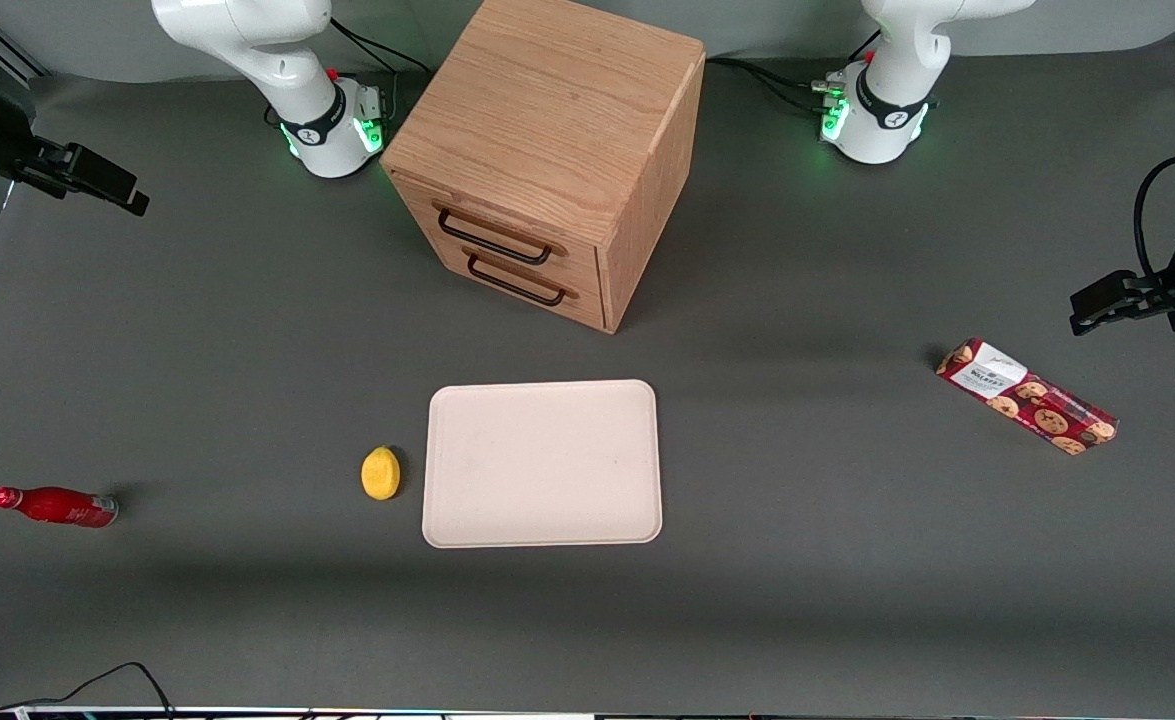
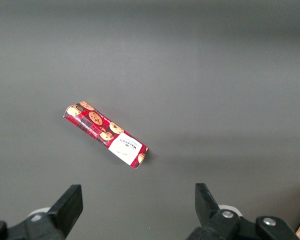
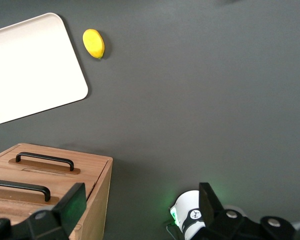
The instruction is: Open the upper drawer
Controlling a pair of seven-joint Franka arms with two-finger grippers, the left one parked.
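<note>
The light oak cabinet (image 1: 547, 110) stands at the back middle of the table, both drawers closed. The upper drawer (image 1: 499, 231) has a thin black bar handle (image 1: 494, 243); the bottom drawer (image 1: 522, 275) sits just below it. In the right wrist view the upper drawer's handle (image 3: 20, 186) and the bottom drawer's handle (image 3: 45, 161) both show. My right gripper (image 1: 130, 198) hangs above the table toward the working arm's end, well away from the cabinet. It is open and empty, fingers (image 3: 72, 205) wide apart.
A cream tray (image 1: 543, 462) lies in front of the cabinet, with a yellow lemon (image 1: 380, 472) beside it. A red bottle (image 1: 55, 506) lies toward the working arm's end. A cookie packet (image 1: 1027, 396) lies toward the parked arm's end.
</note>
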